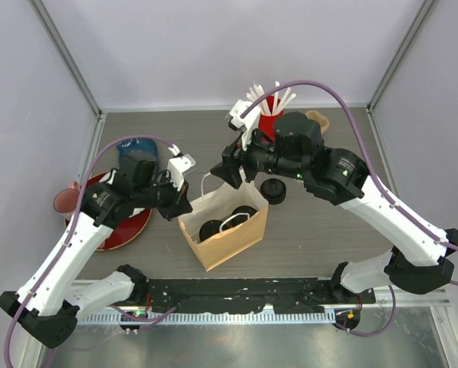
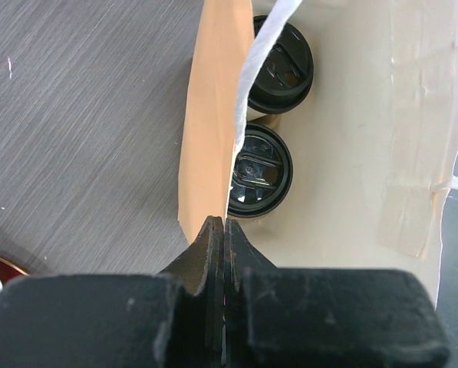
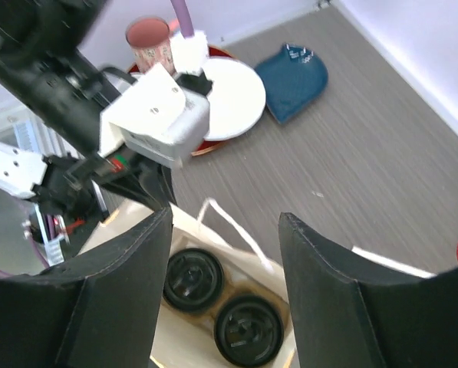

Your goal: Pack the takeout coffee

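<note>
Left gripper [image 2: 223, 224] pinching paper bag [image 1: 229, 241] rim, right gripper [image 3: 225, 221] agape, grey woodgrain table [image 1: 313, 230], white walls [image 1: 213, 46]

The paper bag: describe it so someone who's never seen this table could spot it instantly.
Look at the middle of the grey table. The brown paper bag stands open there, the only thing with white handles, holding two black-lidded cups.

Black-lidded cups [image 2: 263, 172], tan bag [image 1: 229, 241] (white handles [image 2: 248, 69])
</note>
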You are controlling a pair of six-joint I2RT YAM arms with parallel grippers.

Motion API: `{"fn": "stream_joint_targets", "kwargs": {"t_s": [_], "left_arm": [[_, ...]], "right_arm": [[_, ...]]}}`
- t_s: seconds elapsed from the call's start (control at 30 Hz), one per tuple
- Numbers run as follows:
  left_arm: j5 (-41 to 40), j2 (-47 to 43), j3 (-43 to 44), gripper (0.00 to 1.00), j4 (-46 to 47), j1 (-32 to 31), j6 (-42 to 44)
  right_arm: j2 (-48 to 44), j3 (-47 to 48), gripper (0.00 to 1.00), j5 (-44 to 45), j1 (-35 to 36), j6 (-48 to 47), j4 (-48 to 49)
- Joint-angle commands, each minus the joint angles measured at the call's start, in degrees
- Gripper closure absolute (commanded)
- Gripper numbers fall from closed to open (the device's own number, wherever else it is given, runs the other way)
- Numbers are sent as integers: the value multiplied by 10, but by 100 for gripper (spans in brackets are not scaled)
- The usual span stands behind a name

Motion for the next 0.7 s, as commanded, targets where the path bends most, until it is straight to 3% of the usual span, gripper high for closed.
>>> {"fn": "stream_joint_targets", "kwargs": {"t_s": [0.0,0.23,0.67], "left_arm": [[-5,13,17,100,-8,-1,11],[-9,22,25,100,-11,-1,15],[-8,0,69,100,-27,-15,77]], "right_arm": [[-6,38,36,-23,-20,26,89],[-2,36,34,8,-96,109,156],[-46,-102,34,38,-201,160,167]]}}
